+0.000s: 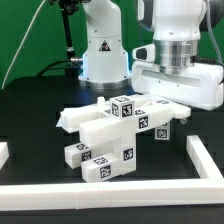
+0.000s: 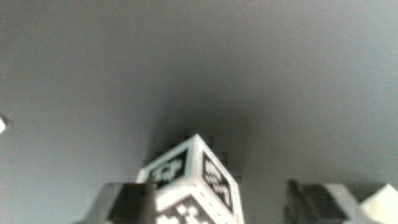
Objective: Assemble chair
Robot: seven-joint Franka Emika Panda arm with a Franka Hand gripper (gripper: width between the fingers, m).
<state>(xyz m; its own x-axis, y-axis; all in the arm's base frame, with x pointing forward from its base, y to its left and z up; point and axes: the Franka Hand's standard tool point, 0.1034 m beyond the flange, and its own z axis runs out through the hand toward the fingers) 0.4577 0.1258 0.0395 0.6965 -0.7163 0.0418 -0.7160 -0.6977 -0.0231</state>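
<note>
The chair's white tagged pieces are mostly joined into one structure on the black table in the middle of the exterior view. There are flat slabs, short bars and one block end sticking up. My gripper hangs low over the structure's right part, its fingers mostly hidden behind its white body. In the wrist view my gripper is open. A tagged white piece stands between the fingers. It is close to one finger, and a dark gap separates it from the other finger.
Low white border rails run along the front, the exterior view's right and left. The robot's base stands behind the structure, with a green wall behind it.
</note>
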